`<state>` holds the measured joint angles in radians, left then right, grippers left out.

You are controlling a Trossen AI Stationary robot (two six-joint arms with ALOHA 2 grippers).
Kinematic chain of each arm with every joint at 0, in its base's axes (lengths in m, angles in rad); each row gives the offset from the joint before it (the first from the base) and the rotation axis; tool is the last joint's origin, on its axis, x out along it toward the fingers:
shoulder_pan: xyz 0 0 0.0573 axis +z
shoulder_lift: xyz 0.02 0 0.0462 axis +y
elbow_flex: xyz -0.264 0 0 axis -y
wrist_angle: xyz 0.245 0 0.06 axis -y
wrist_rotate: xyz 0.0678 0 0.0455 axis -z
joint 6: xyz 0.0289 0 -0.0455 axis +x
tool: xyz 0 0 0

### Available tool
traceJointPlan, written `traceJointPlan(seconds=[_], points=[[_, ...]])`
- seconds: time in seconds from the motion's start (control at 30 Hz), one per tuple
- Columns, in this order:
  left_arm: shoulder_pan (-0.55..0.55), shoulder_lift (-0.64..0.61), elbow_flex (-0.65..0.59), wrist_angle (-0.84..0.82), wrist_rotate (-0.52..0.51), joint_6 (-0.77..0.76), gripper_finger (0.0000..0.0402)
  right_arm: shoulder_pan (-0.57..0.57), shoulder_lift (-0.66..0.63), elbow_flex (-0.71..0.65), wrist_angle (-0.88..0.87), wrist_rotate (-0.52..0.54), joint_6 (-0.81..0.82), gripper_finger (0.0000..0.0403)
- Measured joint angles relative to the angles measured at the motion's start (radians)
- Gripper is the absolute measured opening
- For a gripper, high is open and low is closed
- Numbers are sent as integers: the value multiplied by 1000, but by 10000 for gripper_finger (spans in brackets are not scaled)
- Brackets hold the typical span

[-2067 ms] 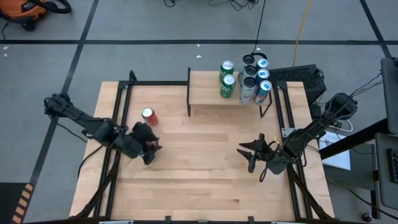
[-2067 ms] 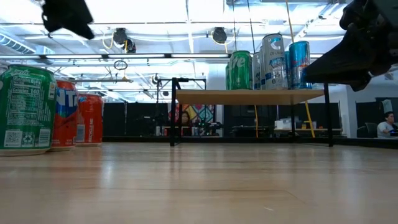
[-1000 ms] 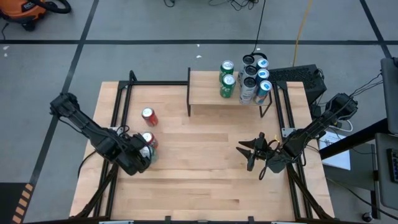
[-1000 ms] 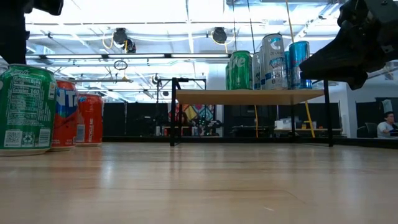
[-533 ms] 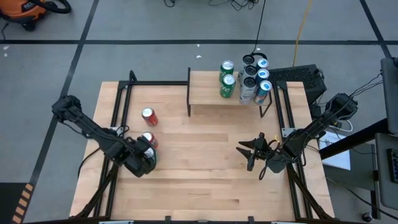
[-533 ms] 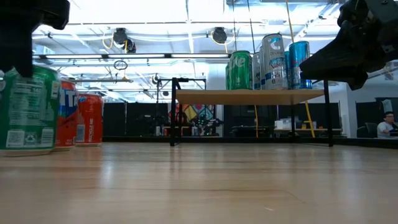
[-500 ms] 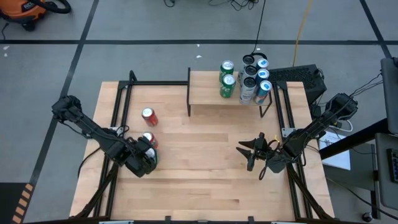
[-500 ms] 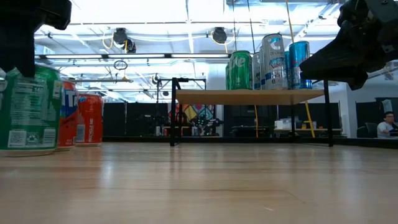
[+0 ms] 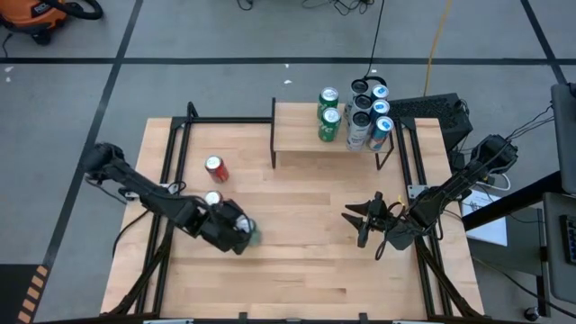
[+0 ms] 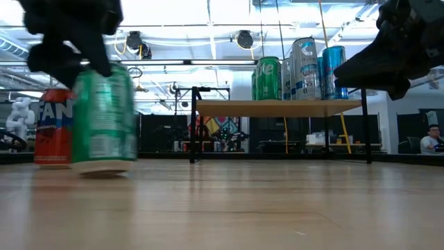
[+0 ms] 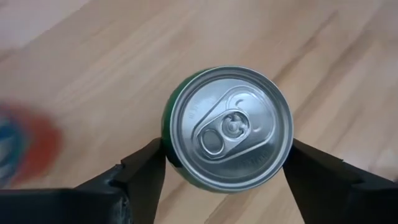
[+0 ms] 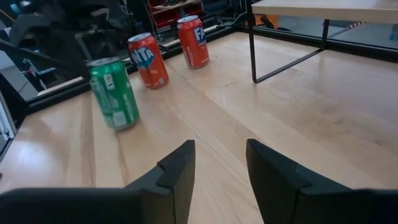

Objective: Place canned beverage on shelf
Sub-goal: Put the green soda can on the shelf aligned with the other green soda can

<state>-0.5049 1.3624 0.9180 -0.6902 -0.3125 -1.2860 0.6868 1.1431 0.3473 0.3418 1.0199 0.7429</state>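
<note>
A green can [image 11: 227, 127] stands left of the table's middle, also seen as the green can [image 10: 104, 118] in the low view. My left gripper [image 9: 239, 234] is over it and shut on it. Two red cans [image 9: 214, 168] [image 9: 212, 199] stand on the table beyond it, toward the far left. The shelf [image 9: 301, 135] stands at the far side and bears two green cans [image 9: 328, 115] and several blue and silver ones [image 9: 371, 112]. My right gripper [image 12: 221, 162] waits open at the right, low over the table, with nothing between its fingers. My left gripper pinches the green can's upper wall just below the rim [image 11: 166, 149] between its two fingers, one on each side. The fingers [image 11: 146, 171] come steeply from above. The can stays about upright; whether its base [image 10: 104, 169] is on the table, I cannot tell.
Black frame rails [image 9: 171, 180] run along the table's left and right sides. Bare wood [image 9: 297, 207] lies between the green can and the shelf. A black keyboard [image 9: 432, 108] sits off the table's far right corner.
My left gripper has sunk over the green can, widened its fingers to fit round it, and gone toward the table's right edge. The can has moved with it, away from the nearer red can, and shows blurred in the low view.
</note>
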Motion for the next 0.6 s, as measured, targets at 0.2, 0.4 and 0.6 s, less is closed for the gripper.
traceJointPlan(seconds=[0.2, 0.4, 0.6], points=[[47, 81, 3, 145, -30, 118, 298, 0, 0, 0, 42, 0, -48, 132], [64, 125, 2, 276, -44, 301, 299, 0, 18, 0, 87, -35, -148, 135], [62, 163, 34, 333, -32, 481, 299, 0, 131, 0, 265, -91, -288, 176]])
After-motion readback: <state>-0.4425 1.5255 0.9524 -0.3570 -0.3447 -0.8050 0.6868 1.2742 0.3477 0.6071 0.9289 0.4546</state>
